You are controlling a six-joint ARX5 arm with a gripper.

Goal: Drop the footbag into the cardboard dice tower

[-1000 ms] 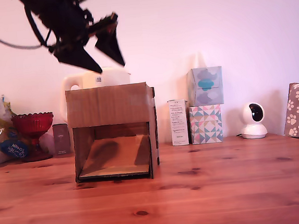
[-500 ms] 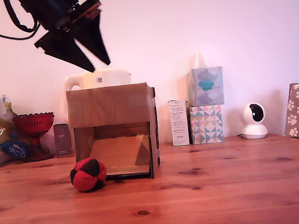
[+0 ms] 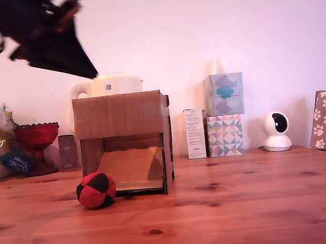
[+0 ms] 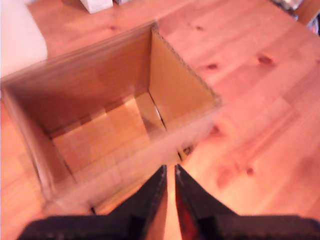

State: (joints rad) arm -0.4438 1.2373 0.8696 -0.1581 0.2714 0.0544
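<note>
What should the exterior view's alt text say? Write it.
A red and black footbag lies on the wooden table at the open front of a cardboard dice tower, while the dark gripper hangs above toward the exterior view's left.

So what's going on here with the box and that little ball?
A robot arm's gripper hangs above a cardboard box that is open at the top, with a sloped ramp inside. It holds nothing, and its fingers sit close together. The red and black ball lies on the table just outside the box's front opening, at its corner on the exterior view's left. So the ball looks to have gone through already.
</note>
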